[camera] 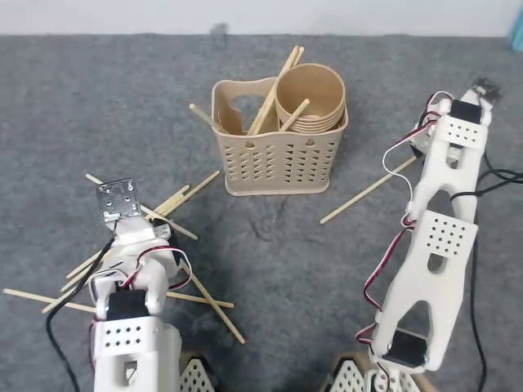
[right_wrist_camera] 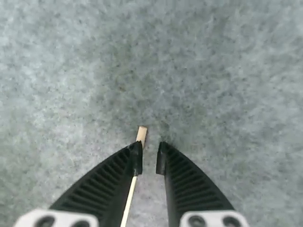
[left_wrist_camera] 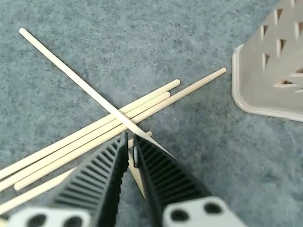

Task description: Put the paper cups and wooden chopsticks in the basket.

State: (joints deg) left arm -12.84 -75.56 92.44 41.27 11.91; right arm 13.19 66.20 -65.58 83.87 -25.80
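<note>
The lone chopstick (camera: 368,189) lies flat on the grey carpet (camera: 270,269) to the right of the basket (camera: 278,167) and apart from it. Its long axis slants from one end near the basket's front right corner to the other end farther out, where the right arm stands. That outer end is what the next move seems to depend on. The right gripper (right_wrist_camera: 149,153) hangs low over it with its jaws a little apart and nothing between them. The stick's tip shows just beside one of the fingers (right_wrist_camera: 135,158), and its shaft passes under that finger rather than through the gap. My judgement is that the gripper must shift sideways across the stick's axis so that the jaws straddle it before they close. The right arm is clearly the nearer one for this stick. On the basket's other side, off its front left corner, the loose chopsticks (camera: 176,200) lie fanned and overlapping, most of them pointing roughly toward the basket. The crossing chopstick (left_wrist_camera: 75,78) lies on top of them at an angle. The left gripper (left_wrist_camera: 130,142) sits on that stick with its jaws drawn in to a slit and pale wood showing in it, which I read as a pinch on the stick. In the basket itself the paper cups (camera: 315,122) are stacked in the right half, and several chopsticks (camera: 274,90) lean up out of it.
</note>
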